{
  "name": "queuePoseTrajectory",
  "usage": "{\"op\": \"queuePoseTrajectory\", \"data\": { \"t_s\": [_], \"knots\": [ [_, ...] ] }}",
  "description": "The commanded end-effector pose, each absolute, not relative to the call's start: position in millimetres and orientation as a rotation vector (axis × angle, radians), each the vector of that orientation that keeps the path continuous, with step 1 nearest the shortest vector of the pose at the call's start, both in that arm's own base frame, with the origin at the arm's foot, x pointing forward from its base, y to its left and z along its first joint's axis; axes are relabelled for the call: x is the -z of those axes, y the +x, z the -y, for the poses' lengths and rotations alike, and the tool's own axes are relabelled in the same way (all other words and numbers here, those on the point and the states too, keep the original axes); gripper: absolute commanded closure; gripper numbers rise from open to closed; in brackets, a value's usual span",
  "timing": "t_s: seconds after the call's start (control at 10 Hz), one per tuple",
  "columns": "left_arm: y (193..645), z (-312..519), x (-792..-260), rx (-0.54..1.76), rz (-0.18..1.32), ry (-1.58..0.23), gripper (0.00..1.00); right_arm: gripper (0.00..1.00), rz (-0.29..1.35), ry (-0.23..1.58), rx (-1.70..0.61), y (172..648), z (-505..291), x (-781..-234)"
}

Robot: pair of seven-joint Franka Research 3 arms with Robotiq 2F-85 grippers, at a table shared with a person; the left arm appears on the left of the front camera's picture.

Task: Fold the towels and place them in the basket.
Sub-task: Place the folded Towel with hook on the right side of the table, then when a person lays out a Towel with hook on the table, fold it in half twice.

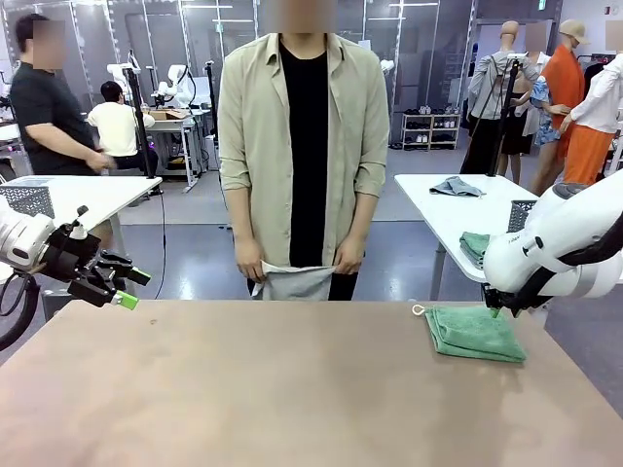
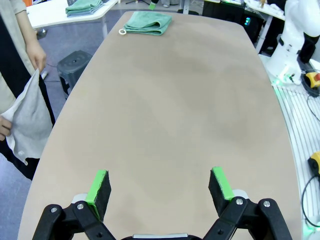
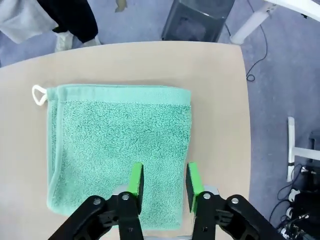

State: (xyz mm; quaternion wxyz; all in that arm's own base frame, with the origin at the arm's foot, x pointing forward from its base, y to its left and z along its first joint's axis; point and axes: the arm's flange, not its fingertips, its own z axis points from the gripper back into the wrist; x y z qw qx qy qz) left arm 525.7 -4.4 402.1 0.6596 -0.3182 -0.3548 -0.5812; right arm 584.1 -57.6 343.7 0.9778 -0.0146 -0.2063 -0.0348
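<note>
front: across table [image 1: 292,389] at person [image 1: 302,146] | wrists: dwn, R closest | shared: towel [image 1: 474,334]

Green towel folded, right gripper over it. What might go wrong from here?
The green towel lies close to the far right corner of the table; a sideways nudge from the right gripper might push it over the edge.
That gripper's jaws stand about half open over the fold; closing there may pinch just the top layer and unfold it.
The person holds the pale towel off the table; a reach for it could meet their hands.
</note>
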Motion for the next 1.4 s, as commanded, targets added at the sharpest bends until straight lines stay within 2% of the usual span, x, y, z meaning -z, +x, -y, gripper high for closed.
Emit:
{"op": "queuePoseTrajectory", "data": {
  "t_s": [0.0, 0.4, 0.7, 1.0, 1.3],
  "knots": [
    [525, 4, -402, 1.314, 0.793, -0.72, 0.0, 0.16, 0.399, -0.032, 0.092, 566, 52, -362],
    [525, 4, -402, 1.314, 0.793, -0.72, 0.0, 0.16, 0.313, -0.015, 0.077, 492, 2, -431],
    [525, 4, -402, 1.314, 0.793, -0.72, 0.0, 0.16, 0.308, -0.024, 0.049, 445, -33, -450],
    [525, 4, -402, 1.314, 0.793, -0.72, 0.0, 0.16, 0.333, 0.038, -0.045, 390, -66, -485],
    [525, 4, -402, 1.314, 0.793, -0.72, 0.0, 0.16, 0.333, 0.187, -0.115, 330, -52, -533]
  ]
}}
